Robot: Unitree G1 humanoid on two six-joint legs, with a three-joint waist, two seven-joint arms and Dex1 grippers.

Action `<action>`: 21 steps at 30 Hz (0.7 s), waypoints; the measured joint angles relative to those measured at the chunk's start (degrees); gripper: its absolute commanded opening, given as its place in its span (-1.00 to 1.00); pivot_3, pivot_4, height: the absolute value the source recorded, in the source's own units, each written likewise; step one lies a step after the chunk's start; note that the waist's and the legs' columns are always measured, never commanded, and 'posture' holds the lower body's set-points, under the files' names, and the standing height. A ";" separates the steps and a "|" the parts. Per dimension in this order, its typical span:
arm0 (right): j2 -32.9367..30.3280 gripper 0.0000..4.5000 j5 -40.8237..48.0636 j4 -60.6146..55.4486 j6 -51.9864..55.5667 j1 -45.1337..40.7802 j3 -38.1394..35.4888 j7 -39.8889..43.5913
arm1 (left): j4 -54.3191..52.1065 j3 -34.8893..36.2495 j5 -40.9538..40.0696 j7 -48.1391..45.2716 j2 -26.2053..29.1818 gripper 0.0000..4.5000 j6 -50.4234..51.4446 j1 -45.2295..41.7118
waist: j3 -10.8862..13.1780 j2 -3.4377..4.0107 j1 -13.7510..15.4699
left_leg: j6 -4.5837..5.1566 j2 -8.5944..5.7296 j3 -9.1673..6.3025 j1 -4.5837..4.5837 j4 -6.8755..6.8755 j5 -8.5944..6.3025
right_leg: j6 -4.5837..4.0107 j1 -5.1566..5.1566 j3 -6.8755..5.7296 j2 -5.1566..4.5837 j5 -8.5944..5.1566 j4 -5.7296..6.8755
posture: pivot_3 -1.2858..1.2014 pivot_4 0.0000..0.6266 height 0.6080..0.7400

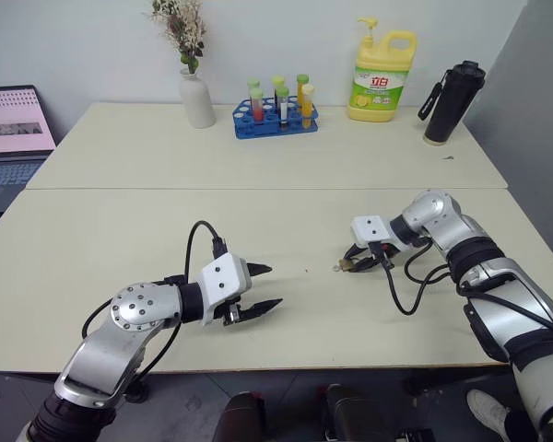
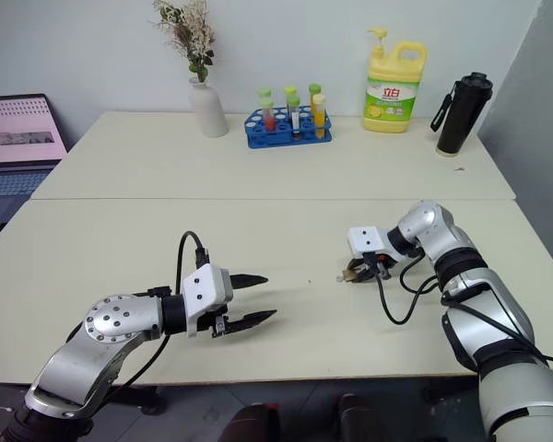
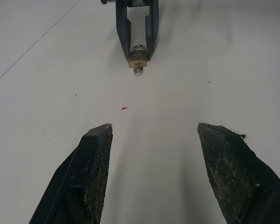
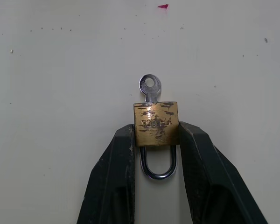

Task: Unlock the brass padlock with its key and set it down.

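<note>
Brass padlock (image 4: 156, 123) lies on the cream table (image 1: 258, 157), pinched by its lower body edges in the right gripper (image 4: 155, 140), key (image 4: 150, 87) already inserted, left gripper (image 1: 261, 289) wide and empty well apart—shallow grip could let it squirt out when the key gets turned.

A count of the scene: 2 pale tables (image 1: 120, 267), 1 behind the other. At lower left, 1 left gripper (image 1: 263, 287); at centre right, 1 right gripper (image 1: 347, 264), beside 1 brass padlock (image 4: 156, 123) with 1 key (image 4: 150, 87). Along the top stand 1 white vase (image 1: 197, 99) of dried flowers, 1 blue rack (image 1: 275, 120) with about 6 tubes, 1 yellow soap bottle (image 1: 382, 74) and 1 black flask (image 1: 450, 101). At the left edge, 1 laptop (image 1: 14, 138).
</note>
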 measured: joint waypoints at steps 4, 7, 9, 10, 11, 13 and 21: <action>-2.53 -0.58 2.01 -11.87 8.28 4.31 -3.19 -0.86 | 0.40 -0.24 0.26 0.00 -0.08 0.37 -0.26 -0.28 | 0.03 0.04 0.21 | 0.00 0.00 -0.09 -0.20 -0.01 0.00 | 0.00 -0.11 0.00 -0.03 0.00 -0.02 | 0.03 -0.52 1.00; -4.71 -0.58 5.59 -27.08 20.32 10.46 -6.39 -1.29 | 0.80 -0.18 0.30 0.03 -0.11 0.37 -0.30 -0.12 | 0.04 0.06 0.33 | 0.00 0.00 -0.22 -0.32 -0.03 -0.01 | 0.00 -0.16 -0.04 -0.05 -0.01 -0.05 | 0.03 -0.52 1.00; -6.37 -0.58 7.02 -38.96 28.73 16.41 -8.87 -3.50 | 0.90 0.02 0.25 0.06 -0.15 0.37 -0.32 0.04 | 0.03 0.05 0.46 | 0.00 0.00 -0.29 -0.37 -0.04 -0.01 | 0.00 -0.16 -0.09 -0.07 -0.03 -0.07 | 0.03 -0.52 1.00; -7.25 -0.58 7.30 -46.06 33.69 20.46 -10.24 -5.40 | 0.94 0.14 0.22 0.09 -0.19 0.37 -0.29 0.20 | 0.03 0.05 0.60 | 0.00 -0.02 -0.33 -0.42 -0.06 -0.01 | 0.00 -0.17 -0.13 -0.09 -0.03 -0.10 | 0.03 -0.52 1.00; -7.72 -0.58 7.67 -52.10 38.57 24.15 -11.09 -7.28 | 1.02 0.27 0.20 0.10 -0.19 0.37 -0.29 0.47 | 0.03 0.05 0.65 | -0.01 -0.04 -0.32 -0.41 -0.06 -0.01 | 0.01 -0.17 -0.12 -0.11 -0.05 -0.10 | 0.03 -0.52 1.00; -7.29 -0.58 8.23 -61.64 44.99 30.61 -12.27 -11.66 | 1.28 0.34 0.21 -0.05 -0.08 0.37 -0.37 0.70 | 0.03 0.05 0.58 | -0.01 -0.06 -0.30 -0.40 -0.04 -0.01 | 0.04 -0.17 -0.10 -0.11 -0.06 -0.09 | 0.03 -0.52 1.00; -4.85 -0.58 6.19 -72.16 51.55 37.24 -11.69 -25.39 | 2.63 0.34 0.36 -0.70 0.07 0.37 -1.83 0.48 | 0.04 0.06 0.14 | 0.00 -0.04 -0.14 -0.23 0.00 0.00 | 0.35 -0.12 -0.04 0.04 -0.20 -0.07 | 0.03 -0.52 1.00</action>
